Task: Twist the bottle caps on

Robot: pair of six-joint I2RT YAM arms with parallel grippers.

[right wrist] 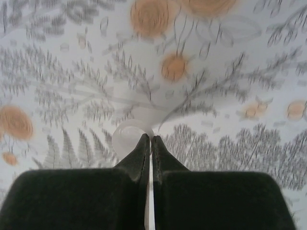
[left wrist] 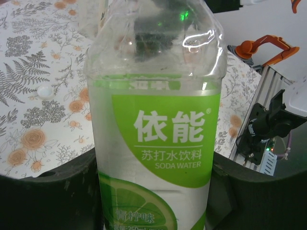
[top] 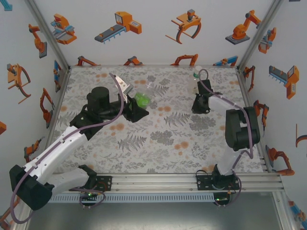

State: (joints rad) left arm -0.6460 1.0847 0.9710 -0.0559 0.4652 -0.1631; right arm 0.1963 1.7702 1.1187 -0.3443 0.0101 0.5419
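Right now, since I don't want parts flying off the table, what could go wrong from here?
The right gripper is shut with only its tips at the rim of the white cap. So slim a hold, if any, could let the cap slip or pop away. The left gripper clamps the bottle at its label, so it may flex or turn under twisting.

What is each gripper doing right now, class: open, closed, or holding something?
Left gripper: closed on the green-labelled bottle.
Right gripper: closed, tips at a white cap; grip unclear.
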